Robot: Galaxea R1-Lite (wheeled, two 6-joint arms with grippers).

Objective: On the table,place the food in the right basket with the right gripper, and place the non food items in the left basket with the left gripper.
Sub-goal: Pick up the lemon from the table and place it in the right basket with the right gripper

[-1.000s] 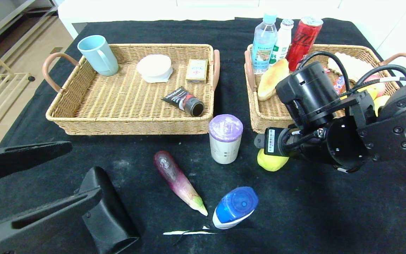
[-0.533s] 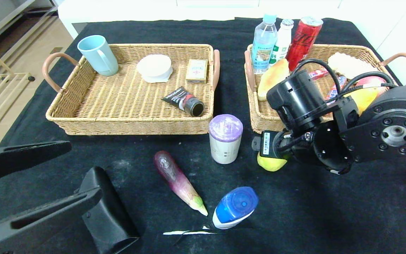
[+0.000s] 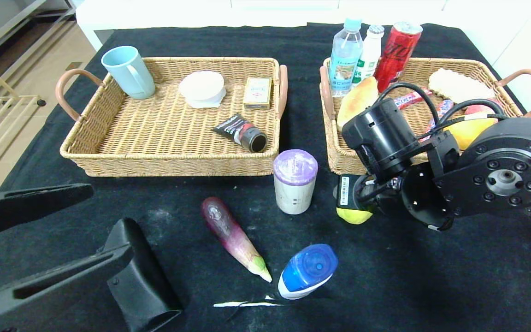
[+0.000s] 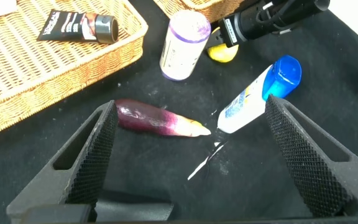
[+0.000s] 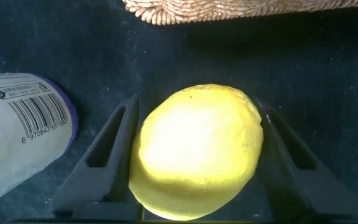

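A yellow lemon (image 3: pixel 352 216) lies on the black cloth in front of the right basket (image 3: pixel 335 159). My right gripper (image 3: pixel 356 208) is down over it, and in the right wrist view its fingers press both sides of the lemon (image 5: pixel 197 149). A purple eggplant (image 3: pixel 235 237), a blue-capped white bottle (image 3: pixel 307 271) and a purple-lidded cup (image 3: pixel 295 181) are on the cloth. My left gripper (image 4: pixel 191 109) is open and empty at the near left, to the left of the eggplant (image 4: pixel 157 119) and the bottle (image 4: pixel 253 96).
The left basket (image 3: pixel 109 154) holds a blue mug (image 3: pixel 128 71), a white round box, a card box and a black tube. The right basket holds bottles, a red can, bread and fruit. A white strip (image 3: pixel 247 304) lies near the front edge.
My right arm has moved slightly left and down over the lemon, uncovering more of the right basket's contents. The left arm has not moved.
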